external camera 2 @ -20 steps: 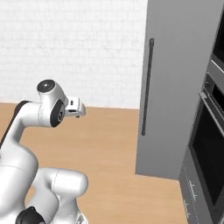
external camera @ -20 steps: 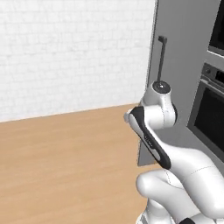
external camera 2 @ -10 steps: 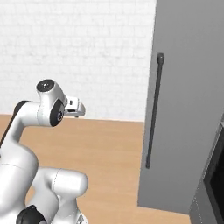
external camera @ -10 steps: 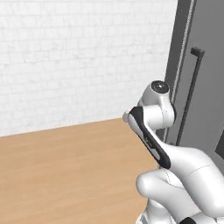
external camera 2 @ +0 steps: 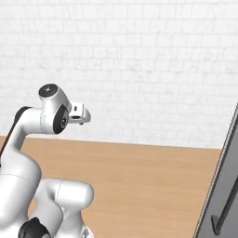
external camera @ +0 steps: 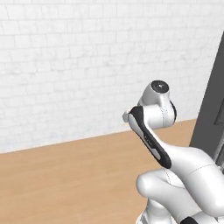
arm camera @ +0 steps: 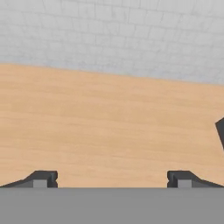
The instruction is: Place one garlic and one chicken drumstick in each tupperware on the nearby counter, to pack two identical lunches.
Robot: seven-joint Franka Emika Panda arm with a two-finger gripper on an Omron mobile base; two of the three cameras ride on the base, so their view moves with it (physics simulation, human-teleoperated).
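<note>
In the hand view my gripper [arm camera: 113,179] is open, its two dark fingertips [arm camera: 46,178] set far apart with nothing between them, over bare wooden floor [arm camera: 109,122]. The arm is folded up over the base, its elbow [external camera: 159,103] high in the left base view and the hand [external camera 2: 76,114] pointing right in the right base view. The garlic, the chicken drumstick, the tupperware and the counter are all out of view.
A white brick wall [external camera: 87,65] stands ahead across the wooden floor [external camera: 65,175]. A tall dark grey cabinet [external camera: 212,109] cuts in at the right edge; its dark handle [external camera 2: 223,214] shows at the lower right of the right base view.
The whole picture has slid right in both base views: the base has turned left, and the grey cabinet and oven have moved towards the right edge. The arm keeps its folded pose.
</note>
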